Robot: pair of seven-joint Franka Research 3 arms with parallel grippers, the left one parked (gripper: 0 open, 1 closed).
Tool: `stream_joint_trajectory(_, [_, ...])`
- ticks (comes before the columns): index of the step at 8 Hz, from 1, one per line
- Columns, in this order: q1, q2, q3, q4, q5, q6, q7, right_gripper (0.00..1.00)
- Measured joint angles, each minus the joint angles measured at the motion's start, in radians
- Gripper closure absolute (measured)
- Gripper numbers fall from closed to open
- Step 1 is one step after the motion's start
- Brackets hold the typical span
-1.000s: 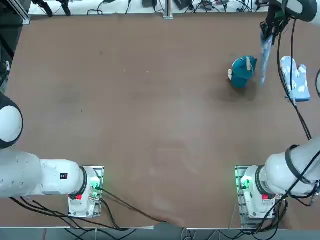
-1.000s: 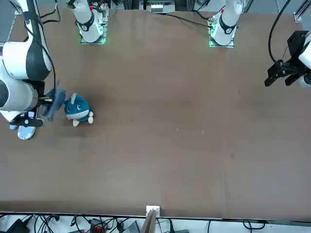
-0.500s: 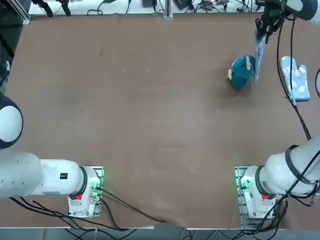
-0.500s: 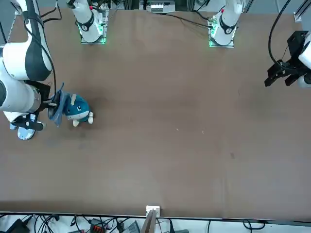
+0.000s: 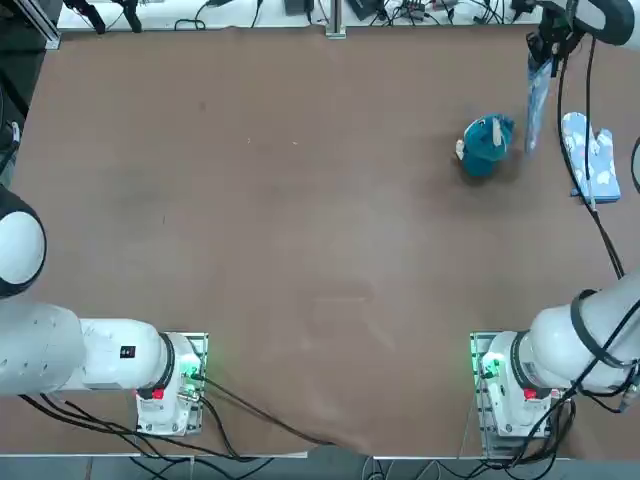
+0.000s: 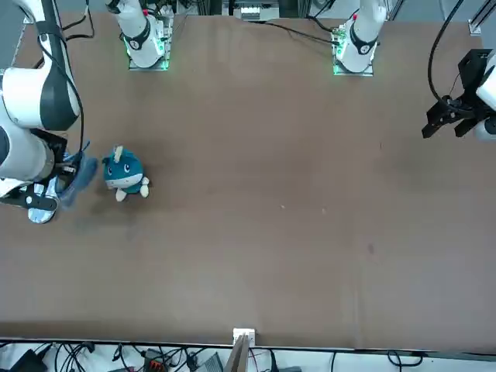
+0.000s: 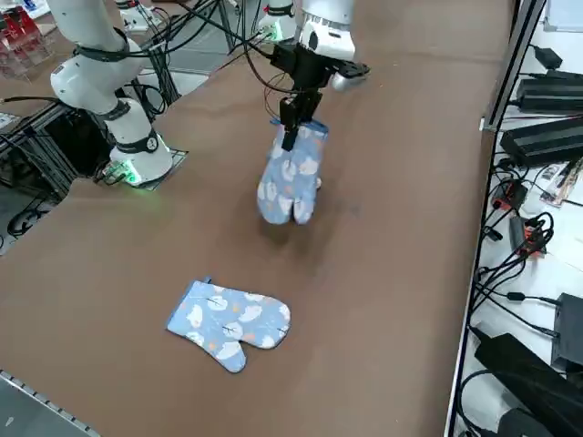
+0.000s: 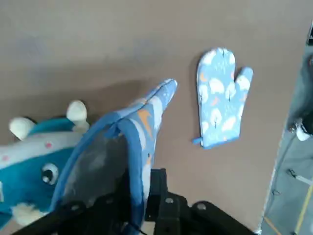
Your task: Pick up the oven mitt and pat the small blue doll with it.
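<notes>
we have the right gripper [image 7: 293, 137] with its fingers pinching the cuff of a light-blue oven mitt [image 7: 291, 174], which hangs down over the brown table [image 5: 300, 250]. the small blue doll [image 5: 486, 144] sits near the mitt, apart from it, toward the robot's left. we also see a second patterned mitt [image 7: 228, 320] lying flat on the table, on the other side of the held one from the doll.
</notes>
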Motion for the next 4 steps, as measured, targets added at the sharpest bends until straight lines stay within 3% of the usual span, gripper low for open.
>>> stream_joint_trajectory(2, [0.001,0.0,0.001,0.002,0.019,-0.065,0.0,0.97])
stream_joint_trajectory(4, [0.003,0.0,0.004,0.002,0.1,-0.068,0.0,0.97])
